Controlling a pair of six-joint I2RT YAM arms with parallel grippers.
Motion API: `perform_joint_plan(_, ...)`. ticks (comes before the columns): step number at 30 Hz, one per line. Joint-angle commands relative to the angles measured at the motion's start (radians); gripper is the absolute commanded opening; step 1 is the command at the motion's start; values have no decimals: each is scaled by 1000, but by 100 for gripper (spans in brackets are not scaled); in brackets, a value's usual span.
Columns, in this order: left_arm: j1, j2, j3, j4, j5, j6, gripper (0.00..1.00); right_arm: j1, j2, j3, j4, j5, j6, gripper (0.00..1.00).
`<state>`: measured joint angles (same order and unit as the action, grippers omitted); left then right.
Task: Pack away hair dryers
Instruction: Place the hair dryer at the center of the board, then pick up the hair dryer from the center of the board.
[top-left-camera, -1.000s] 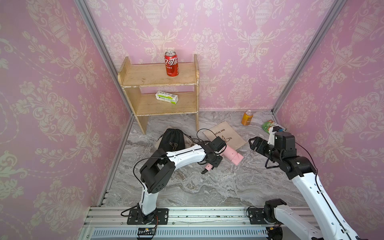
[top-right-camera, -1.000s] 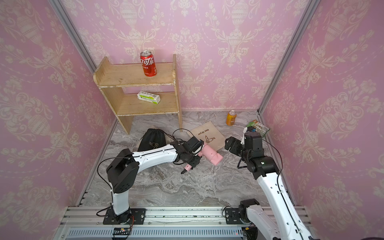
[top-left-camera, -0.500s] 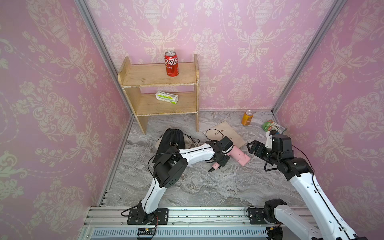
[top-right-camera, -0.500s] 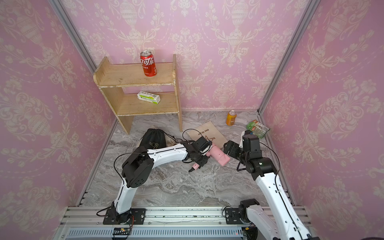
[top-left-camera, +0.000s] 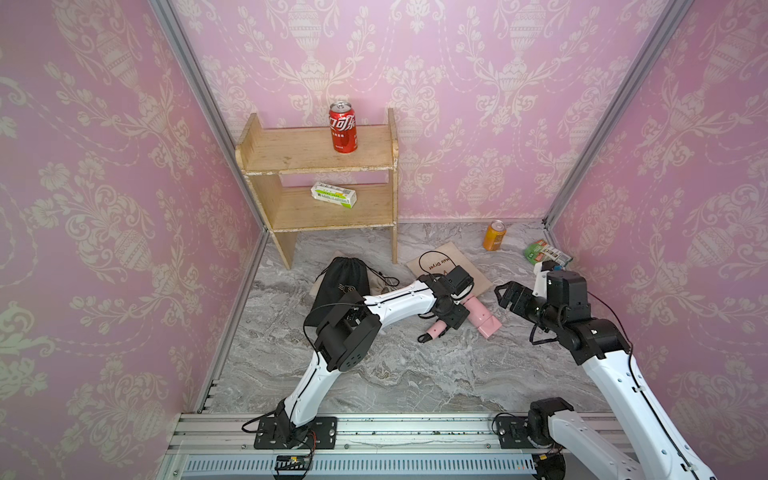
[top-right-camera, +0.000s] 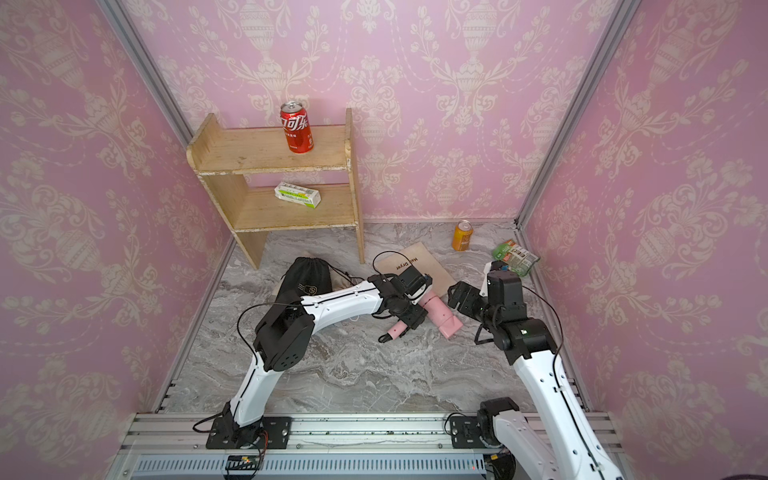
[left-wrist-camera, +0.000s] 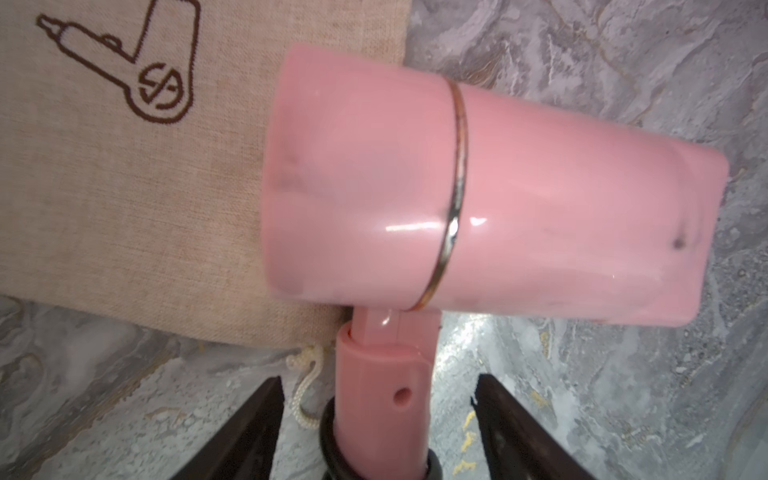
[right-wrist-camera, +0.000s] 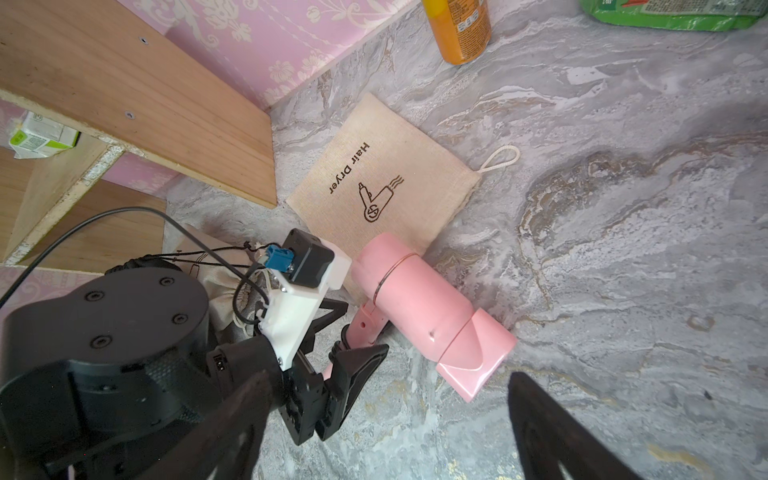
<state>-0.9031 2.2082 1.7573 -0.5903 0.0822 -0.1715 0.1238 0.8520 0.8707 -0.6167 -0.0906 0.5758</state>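
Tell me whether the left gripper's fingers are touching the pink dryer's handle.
Apart. In the left wrist view, marble shows between the handle of the pink dryer and both fingers of the open left gripper.

Hair dryer (top-left-camera: 478, 312) just before pouch (top-left-camera: 446, 259)

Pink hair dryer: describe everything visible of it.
The pink hair dryer is glossy pale pink plastic: a short barrel with a thin metallic ring, a flattened nozzle, and a hinged handle ending in a black cord collar. It lies on its side on the marble tabletop, its rear end over the edge of the beige pouch. The open left gripper straddles the handle, with gaps either side.
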Motion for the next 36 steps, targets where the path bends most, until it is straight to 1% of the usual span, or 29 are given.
perform_joint_plan(1, 24, -58, -32, -47, 34, 43, 78, -6, -4, -3, 5, -10, -25, 92)
perform_joint_plan(5, 29, -101, -116, 6, 41, 53, 82, -7, -12, -7, 9, -19, -32, 92)
perform_joint_plan(8, 34, -123, -174, 65, 42, 45, 83, -7, -14, -13, 15, -30, -30, 92)
perform_joint_plan(17, 36, -87, -217, 136, 61, 21, 80, -7, -1, -8, 15, -51, -37, 92)
perform_joint_plan(18, 36, -80, -214, 136, 62, 21, 78, -7, 0, -6, 14, -51, -37, 92)
perform_joint_plan(20, 36, -66, -207, 140, 62, 21, 71, -8, 0, -4, 9, -51, -39, 91)
perform_joint_plan(21, 36, -63, -205, 142, 63, 20, 65, -7, 0, -1, 5, -49, -41, 91)
perform_joint_plan(24, 36, -77, -209, 162, 63, 21, 37, -7, 4, 4, -5, -44, -47, 91)
perform_joint_plan(27, 36, -146, -261, 216, 41, 59, 25, -7, 30, 27, -20, -59, -69, 92)
perform_joint_plan(29, 42, -207, -312, 256, 24, 104, 23, -8, 58, 55, -36, -80, -92, 92)
perform_joint_plan(32, 52, -310, -389, 303, 35, 176, 23, -6, 97, 102, -55, -121, -126, 92)
perform_joint_plan(36, 54, -445, -495, 378, 99, 285, 23, -7, 138, 142, -50, -238, -175, 92)
